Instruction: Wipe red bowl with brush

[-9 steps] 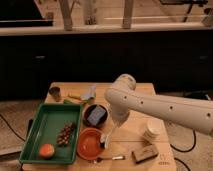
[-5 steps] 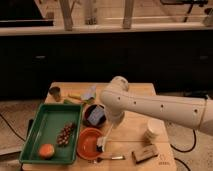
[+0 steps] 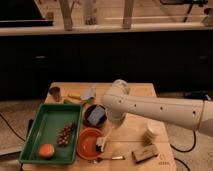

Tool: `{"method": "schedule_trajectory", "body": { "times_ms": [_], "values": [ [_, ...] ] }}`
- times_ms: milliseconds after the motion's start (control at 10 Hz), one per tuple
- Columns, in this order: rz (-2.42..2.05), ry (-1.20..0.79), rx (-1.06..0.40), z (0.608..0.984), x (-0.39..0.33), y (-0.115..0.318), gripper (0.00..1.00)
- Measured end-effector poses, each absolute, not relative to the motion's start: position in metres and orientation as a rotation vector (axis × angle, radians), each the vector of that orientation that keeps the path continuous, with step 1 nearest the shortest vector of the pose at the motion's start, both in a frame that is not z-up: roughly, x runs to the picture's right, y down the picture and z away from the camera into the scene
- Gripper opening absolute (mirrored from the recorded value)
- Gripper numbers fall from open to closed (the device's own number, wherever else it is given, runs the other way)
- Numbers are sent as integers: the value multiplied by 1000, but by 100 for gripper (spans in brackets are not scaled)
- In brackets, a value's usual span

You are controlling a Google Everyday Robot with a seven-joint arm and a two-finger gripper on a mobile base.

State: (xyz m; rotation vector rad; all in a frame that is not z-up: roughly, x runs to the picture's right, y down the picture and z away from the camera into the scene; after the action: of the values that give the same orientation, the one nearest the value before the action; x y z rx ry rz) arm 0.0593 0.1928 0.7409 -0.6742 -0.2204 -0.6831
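Your pincer (image 3: 103,142) sits at the red bowl (image 3: 86,143) rim, its hollow just toward the green tray (image 3: 49,124); whether it's clamped, I cannot tell.

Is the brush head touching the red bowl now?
Cannot tell. In the camera view the brush head overlaps the red bowl's right rim; neither contact nor a gap shows.

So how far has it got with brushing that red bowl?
Done: the gripper is down at the right rim of the red bowl. In hand: the brush seems to hang there at the bowl's edge, though the grip itself is hard to make out. Left: the wiping. I cannot tell whether any of it has happened.
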Motion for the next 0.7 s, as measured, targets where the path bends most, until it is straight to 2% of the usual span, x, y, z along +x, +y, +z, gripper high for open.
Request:
{"method": "schedule_trajectory", "body": {
  "times_ms": [300,700],
  "values": [
    [-648,-194,-642,748,57,174,1],
    [-713,-208,-626,755,17,159,1]
  ]
}}
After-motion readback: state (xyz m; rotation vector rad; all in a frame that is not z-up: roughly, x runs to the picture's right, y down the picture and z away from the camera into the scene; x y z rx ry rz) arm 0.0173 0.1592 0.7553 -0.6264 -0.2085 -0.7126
